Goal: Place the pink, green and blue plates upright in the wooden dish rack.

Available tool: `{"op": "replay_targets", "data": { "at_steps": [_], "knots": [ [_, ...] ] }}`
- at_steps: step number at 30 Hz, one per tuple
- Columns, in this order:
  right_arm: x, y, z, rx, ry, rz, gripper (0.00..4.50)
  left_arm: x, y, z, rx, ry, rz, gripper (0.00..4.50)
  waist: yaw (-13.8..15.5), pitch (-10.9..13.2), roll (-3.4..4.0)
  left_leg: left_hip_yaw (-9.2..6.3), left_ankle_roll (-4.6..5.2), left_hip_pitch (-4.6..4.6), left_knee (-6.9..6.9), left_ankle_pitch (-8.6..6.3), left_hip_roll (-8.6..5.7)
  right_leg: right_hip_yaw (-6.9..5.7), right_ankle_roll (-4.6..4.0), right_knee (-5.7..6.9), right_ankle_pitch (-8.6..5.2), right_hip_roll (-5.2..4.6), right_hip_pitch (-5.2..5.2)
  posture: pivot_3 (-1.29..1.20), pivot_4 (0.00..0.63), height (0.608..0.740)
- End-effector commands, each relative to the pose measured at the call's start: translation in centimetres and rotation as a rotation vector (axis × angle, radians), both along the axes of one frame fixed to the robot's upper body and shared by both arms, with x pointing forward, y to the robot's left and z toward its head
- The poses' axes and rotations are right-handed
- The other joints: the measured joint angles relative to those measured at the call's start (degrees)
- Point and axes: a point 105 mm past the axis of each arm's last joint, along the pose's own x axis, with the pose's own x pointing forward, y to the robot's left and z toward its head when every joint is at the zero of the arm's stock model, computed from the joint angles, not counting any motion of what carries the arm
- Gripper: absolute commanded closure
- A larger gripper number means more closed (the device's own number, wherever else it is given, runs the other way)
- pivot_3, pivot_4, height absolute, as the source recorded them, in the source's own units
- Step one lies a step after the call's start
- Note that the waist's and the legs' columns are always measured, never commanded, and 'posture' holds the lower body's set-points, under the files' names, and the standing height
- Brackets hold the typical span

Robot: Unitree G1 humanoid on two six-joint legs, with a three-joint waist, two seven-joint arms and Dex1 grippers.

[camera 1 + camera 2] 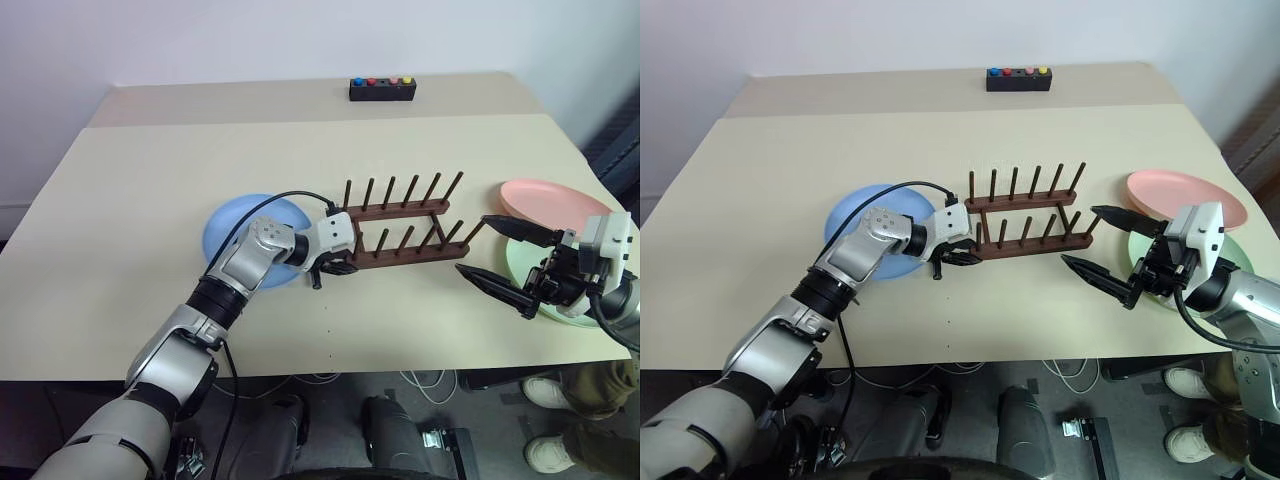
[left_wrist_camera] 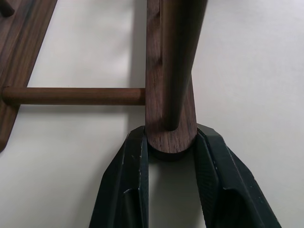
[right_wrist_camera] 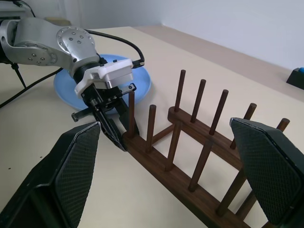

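**Left claw pinches the end of the rack rail; plates lie flat on the table**

The wooden dish rack stands empty near the middle of the beige table, its two rails running side by side with dark pegs standing up from each. At the rack's left end the left gripper has the rounded tip of the nearer rail between its two black fingers, one pad against each side of the wood. From the right wrist view the same claw can be seen angled down onto that rail end, right next to the first peg.

The blue plate lies flat on the table just left of the rack, partly covered by the left forearm. The pink plate lies flat near the table's right edge, well apart from the rack. The green plate lies just in front of the pink one, largely hidden behind the right arm.

The right gripper hangs off to the right of the rack, above the table, with its fingers spread wide and nothing between them, pointing toward the rack's right end.

A small black box with coloured buttons sits at the far edge of the table.
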Motion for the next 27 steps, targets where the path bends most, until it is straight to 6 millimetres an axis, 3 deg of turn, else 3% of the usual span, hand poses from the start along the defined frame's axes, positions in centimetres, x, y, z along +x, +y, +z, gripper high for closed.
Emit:
{"op": "replay_targets", "data": {
  "at_steps": [1,5,8,13,16,17,19,23,26,27],
  "knots": [
    [-0.2,0.3,1.3,-0.018,-0.061,0.010,0.00,0.7,0.0,1.9,-0.060,-0.028,0.035,1.95,0.00,0.00,0.00,0.00,0.00,0.00,0.00,0.00,0.00,0.00,0.00,0.00,0.00,0.00,0.00,0.00,0.150,0.740],
    [0.0,0.3,1.3,-0.018,-0.060,0.013,0.00,0.7,0.3,2.3,-0.049,-0.035,0.018,0.05,-0.02,0.00,0.00,0.00,0.00,0.00,0.01,0.00,0.00,0.00,0.01,0.00,0.00,0.00,0.00,0.00,0.150,0.740],
    [0.0,0.3,1.3,-0.015,-0.058,0.015,0.00,0.7,0.7,2.7,-0.033,-0.060,0.000,0.05,-0.06,0.00,0.00,0.00,0.00,0.00,0.00,0.00,0.00,0.00,0.01,0.01,0.00,0.01,0.00,0.00,0.150,0.740],
    [-0.3,0.4,0.7,0.002,-0.008,0.023,0.00,0.5,3.5,5.6,-0.112,0.069,0.065,0.05,-0.17,0.02,-0.02,0.00,0.00,-0.01,0.01,0.00,0.00,0.00,0.01,0.02,0.00,0.02,-0.02,0.00,0.150,0.740],
    [-0.4,0.6,0.4,0.028,0.021,0.038,0.00,0.4,5.0,6.5,-0.123,0.086,0.084,0.93,-0.29,-0.01,0.02,-0.01,0.00,0.00,0.00,0.00,0.01,0.00,0.01,0.03,0.00,0.03,-0.03,0.00,0.150,0.740],
    [-0.2,0.5,0.3,0.033,0.021,0.026,0.25,0.8,5.7,7.1,-0.135,0.076,0.119,1.41,-0.20,-0.01,0.02,-0.01,0.00,0.00,0.00,0.00,0.01,0.00,0.01,0.03,0.00,0.02,-0.03,0.00,0.150,0.740],
    [-0.4,0.8,-0.1,0.061,0.071,0.044,0.83,0.4,6.9,8.3,-0.179,0.117,0.129,2.38,-0.13,0.00,0.00,-0.01,0.00,0.00,0.03,0.00,0.01,0.00,0.01,0.02,0.00,0.02,-0.01,0.00,0.150,0.740],
    [-0.3,1.0,-1.5,0.022,0.125,0.040,2.89,-3.6,6.2,8.5,-0.221,0.261,-0.038,4.48,-0.18,0.01,-0.01,-0.02,0.01,-0.02,0.01,-0.01,0.01,0.00,0.01,0.02,0.00,0.02,-0.04,0.00,0.150,0.740],
    [0.2,0.9,-2.4,-0.026,0.139,0.010,4.44,-4.9,5.6,7.6,-0.182,0.272,-0.089,4.50,-0.13,-0.01,0.02,-0.01,0.01,-0.01,0.03,-0.02,0.01,0.00,0.01,0.02,0.00,0.01,-0.01,0.00,0.150,0.740],
    [0.4,0.9,-3.0,-0.065,0.144,0.001,4.48,-5.1,5.4,7.4,-0.176,0.276,-0.095,4.50,-0.09,-0.01,0.02,-0.01,0.01,-0.01,0.04,-0.02,0.01,0.00,0.01,0.03,0.00,0.01,-0.01,0.00,0.150,0.740]
  ]
}}
